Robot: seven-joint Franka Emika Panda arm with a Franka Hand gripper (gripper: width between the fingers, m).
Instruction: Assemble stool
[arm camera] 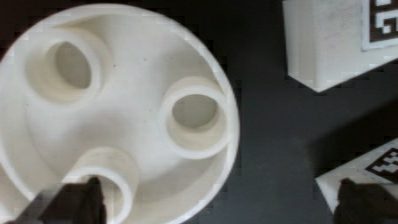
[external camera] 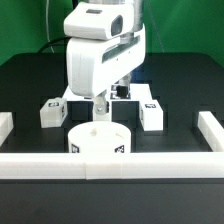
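Your spread, empty pincer [external camera: 100,104] hangs just above the thick white round plastic seat [external camera: 99,139], whose sockets face up, near the table's front edge

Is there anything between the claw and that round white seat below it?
Nothing: in the wrist view the open claw hangs straight above the round seat, with no part between.

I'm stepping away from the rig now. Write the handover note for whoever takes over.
Gripper: open, holding nothing, poised above the seat.
Seat: lies near the front rail, sockets up and all empty.
Legs: one lies loose at the exterior view's left of the seat, one at its right.
Done: nothing joined so far.
Left: fit every leg into the seat.
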